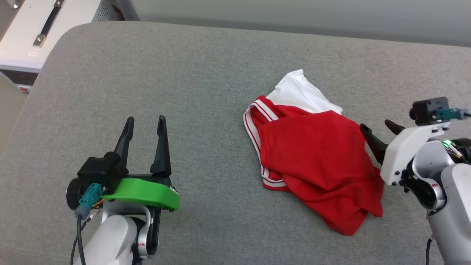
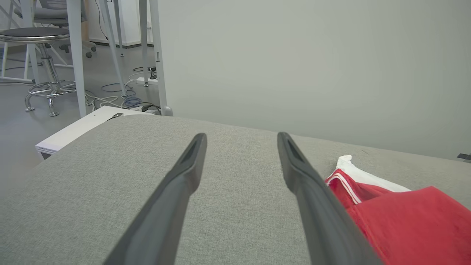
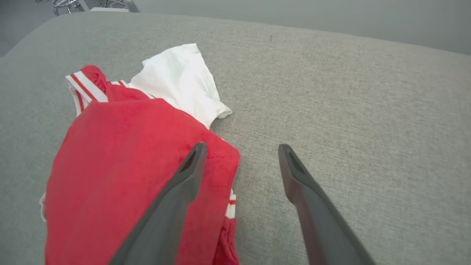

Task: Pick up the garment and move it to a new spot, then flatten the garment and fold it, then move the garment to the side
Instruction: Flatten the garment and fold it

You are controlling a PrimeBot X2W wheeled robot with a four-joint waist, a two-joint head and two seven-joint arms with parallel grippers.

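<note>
The garment [image 1: 316, 158] is a red shirt with a white sleeve and red-white striped trim, lying crumpled right of centre on the grey table [image 1: 191, 81]. Its print is hidden in the folds. My right gripper [image 1: 379, 128] hangs open at the garment's right edge, one finger over the red cloth [image 3: 140, 176], the other over bare fabric; nothing is between its fingers [image 3: 241, 147]. My left gripper [image 1: 145, 119] stands open over the bare table at the lower left, well clear of the garment [image 2: 404, 213], which lies to its right.
The grey padded table has a rounded far-left corner. Beyond it stands a white box [image 1: 33, 33] with a black handle. In the left wrist view a stool [image 2: 36, 36], table legs and floor cables [image 2: 121, 95] lie past the edge. A grey wall [image 2: 312, 66] runs behind.
</note>
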